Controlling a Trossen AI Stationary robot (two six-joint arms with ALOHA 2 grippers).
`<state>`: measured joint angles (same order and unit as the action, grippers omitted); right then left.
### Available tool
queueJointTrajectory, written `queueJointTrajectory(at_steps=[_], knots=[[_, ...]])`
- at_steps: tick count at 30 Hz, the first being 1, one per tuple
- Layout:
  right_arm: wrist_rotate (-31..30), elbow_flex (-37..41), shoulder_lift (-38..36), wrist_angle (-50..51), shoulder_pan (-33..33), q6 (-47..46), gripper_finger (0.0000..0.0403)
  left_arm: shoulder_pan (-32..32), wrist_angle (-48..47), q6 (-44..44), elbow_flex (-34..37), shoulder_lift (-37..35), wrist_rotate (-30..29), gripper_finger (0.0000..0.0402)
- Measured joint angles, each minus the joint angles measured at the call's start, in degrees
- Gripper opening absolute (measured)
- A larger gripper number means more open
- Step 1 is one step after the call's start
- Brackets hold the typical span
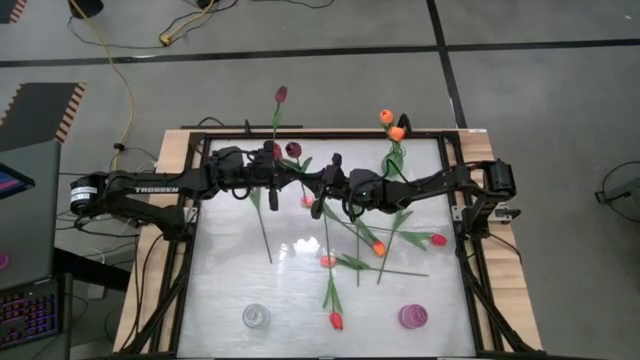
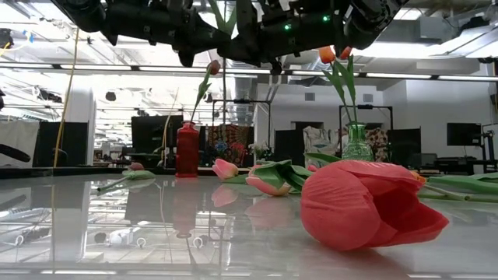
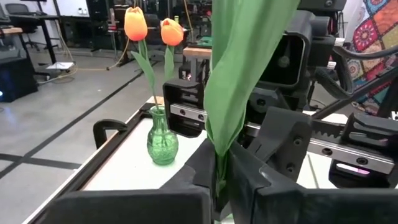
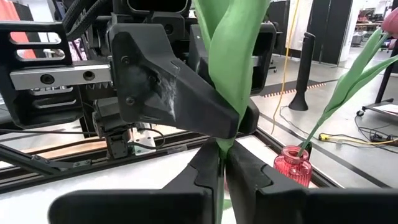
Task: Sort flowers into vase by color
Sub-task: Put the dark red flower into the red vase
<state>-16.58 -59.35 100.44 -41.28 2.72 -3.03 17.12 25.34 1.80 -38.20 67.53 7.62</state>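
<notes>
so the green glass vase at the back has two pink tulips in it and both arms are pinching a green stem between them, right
Not quite: the two tulips in the green vase are orange, not pink, as the left wrist view shows. The rest holds: the left gripper and right gripper each pinch a green stem.

tulips (image 1: pixel 378 246) strewn mid-table, two orange tulips (image 1: pixel 391 125) in vase

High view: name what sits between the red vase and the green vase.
The left tool and right tool meet there, both shut on one flower; the high view shows it.
</notes>
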Motion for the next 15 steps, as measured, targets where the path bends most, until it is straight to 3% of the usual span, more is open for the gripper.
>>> queueJointTrajectory(at_steps=[15], knots=[[0.0,0.0,-2.3,4.8,-0.5,2.5,0.0195,3.9,-3.5,0.1,0.0,-4.2,-1.0,0.0004]])
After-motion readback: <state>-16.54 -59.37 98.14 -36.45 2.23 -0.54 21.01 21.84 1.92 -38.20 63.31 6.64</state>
